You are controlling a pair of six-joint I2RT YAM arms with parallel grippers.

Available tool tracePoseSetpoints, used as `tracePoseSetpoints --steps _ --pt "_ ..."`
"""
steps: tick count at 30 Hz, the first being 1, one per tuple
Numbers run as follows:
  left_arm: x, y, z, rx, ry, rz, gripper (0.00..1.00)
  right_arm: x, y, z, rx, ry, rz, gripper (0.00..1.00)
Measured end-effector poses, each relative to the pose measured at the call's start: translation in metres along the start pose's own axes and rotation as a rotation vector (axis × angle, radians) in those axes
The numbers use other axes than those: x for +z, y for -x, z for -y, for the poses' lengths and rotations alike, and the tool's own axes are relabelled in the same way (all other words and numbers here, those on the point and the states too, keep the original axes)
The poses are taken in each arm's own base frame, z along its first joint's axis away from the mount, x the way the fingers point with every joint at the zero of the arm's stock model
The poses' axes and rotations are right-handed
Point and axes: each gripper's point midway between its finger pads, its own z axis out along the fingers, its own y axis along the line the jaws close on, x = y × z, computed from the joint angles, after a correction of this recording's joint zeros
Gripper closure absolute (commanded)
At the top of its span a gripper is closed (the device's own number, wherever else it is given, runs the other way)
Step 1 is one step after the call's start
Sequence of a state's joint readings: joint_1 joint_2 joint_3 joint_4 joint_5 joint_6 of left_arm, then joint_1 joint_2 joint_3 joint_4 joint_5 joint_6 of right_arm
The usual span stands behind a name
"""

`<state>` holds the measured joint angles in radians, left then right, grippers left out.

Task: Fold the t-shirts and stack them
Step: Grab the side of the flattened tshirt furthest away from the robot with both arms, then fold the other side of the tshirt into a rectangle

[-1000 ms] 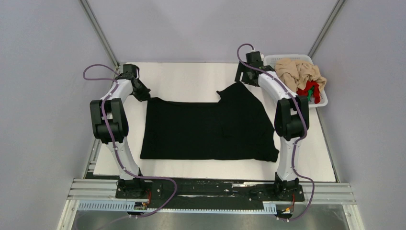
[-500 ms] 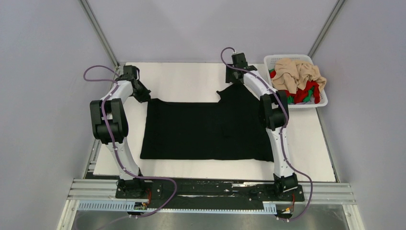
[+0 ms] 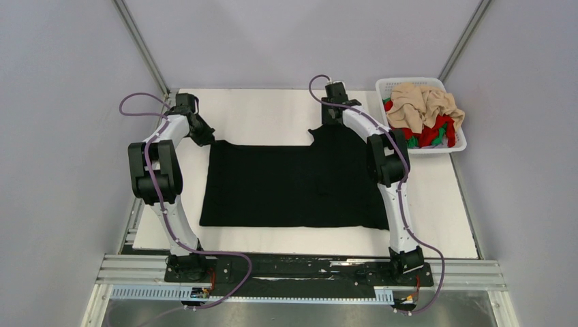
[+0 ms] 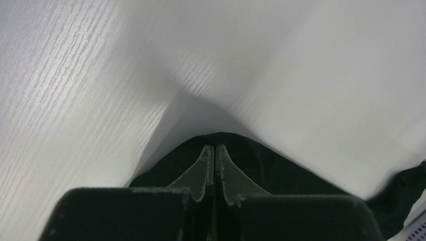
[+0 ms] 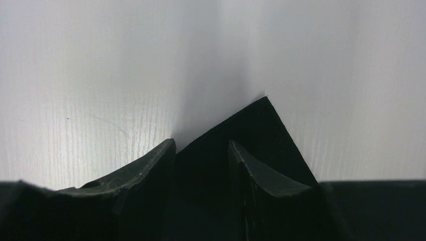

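Note:
The large black t-shirt (image 3: 293, 180) lies spread flat on the white table. My left gripper (image 3: 206, 138) is at its far left corner. In the left wrist view my left gripper (image 4: 214, 146) is shut, with the black cloth (image 4: 281, 165) peaking at its tips. My right gripper (image 3: 332, 121) is at the shirt's far right corner. In the right wrist view my right gripper (image 5: 201, 143) is open, and a pointed corner of black cloth (image 5: 251, 125) lies between the fingers. The beige (image 3: 422, 105), red (image 3: 426, 136) and green (image 3: 443, 133) t-shirts lie crumpled in the basket.
A white lattice basket (image 3: 458, 146) stands at the back right corner of the table (image 3: 272, 109). Grey walls close in the table on the left, back and right. The metal rail (image 3: 300, 279) with both arm bases runs along the near edge.

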<state>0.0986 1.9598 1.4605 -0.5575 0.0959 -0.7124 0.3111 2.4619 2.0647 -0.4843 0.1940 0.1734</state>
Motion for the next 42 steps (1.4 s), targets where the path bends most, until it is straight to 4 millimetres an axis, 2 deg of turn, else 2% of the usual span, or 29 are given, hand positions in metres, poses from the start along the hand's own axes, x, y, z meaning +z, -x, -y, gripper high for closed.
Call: tracePoseSetpoints --steps 3,11,18,21,25,32,42 --pt "0.000 0.000 0.000 0.002 0.000 0.000 1.00 0.000 -0.001 0.003 0.006 -0.012 0.006 0.66" --pt "0.000 0.000 0.000 0.005 -0.001 0.000 1.00 -0.002 0.002 0.008 0.011 -0.040 0.012 1.00" --pt "0.000 0.000 0.000 0.012 -0.004 -0.002 1.00 -0.003 0.003 0.010 0.014 -0.045 0.015 1.00" --pt "-0.002 -0.001 0.001 0.016 -0.010 -0.003 1.00 -0.011 -0.003 0.013 0.015 -0.044 0.007 1.00" --pt "-0.012 -0.008 0.000 0.022 -0.026 -0.007 1.00 -0.041 -0.011 0.019 0.032 -0.041 0.001 1.00" --pt "-0.042 -0.024 -0.005 0.037 -0.066 0.009 1.00 -0.116 -0.013 0.026 0.070 -0.014 0.062 1.00" --pt "-0.085 -0.045 -0.015 0.052 -0.107 0.057 1.00 -0.200 -0.062 0.026 0.090 0.000 0.084 1.00"
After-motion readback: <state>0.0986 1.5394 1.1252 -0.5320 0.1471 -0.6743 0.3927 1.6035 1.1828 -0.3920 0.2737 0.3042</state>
